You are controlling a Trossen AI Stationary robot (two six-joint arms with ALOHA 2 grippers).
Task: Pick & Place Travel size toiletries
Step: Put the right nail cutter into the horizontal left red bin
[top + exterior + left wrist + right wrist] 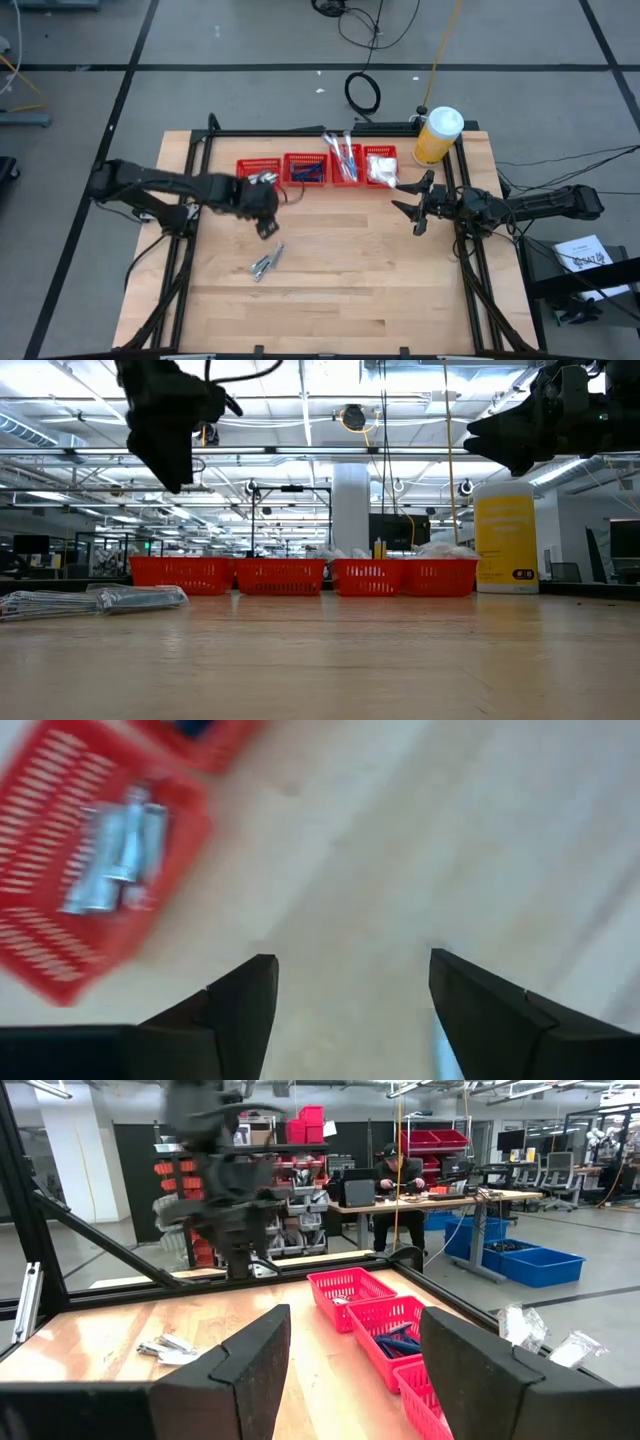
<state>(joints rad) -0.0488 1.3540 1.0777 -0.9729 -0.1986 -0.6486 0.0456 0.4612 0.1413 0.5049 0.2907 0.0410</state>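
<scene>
Several silvery-grey tubes point(265, 262) lie flat on the wooden table, also in the low view point(100, 600) and the right wrist view point(165, 1348). More silvery tubes point(110, 860) lie in the leftmost red basket point(258, 172). My left gripper point(267, 226) point(350, 970) hangs open and empty above the table, between that basket and the loose tubes. My right gripper point(415, 208) point(355, 1320) waits open and empty by the rightmost basket. Dark-blue sticks point(306, 172), white-teal sticks point(343, 155) and white packets point(381, 168) fill the other baskets.
Four red mesh baskets point(300, 575) stand in a row along the table's far side. A big yellow white-capped bottle point(437, 135) point(505, 545) stands at their right end. Black frame rails border the table's left, right and far sides. A person sits at a desk point(390, 1190) beyond the table.
</scene>
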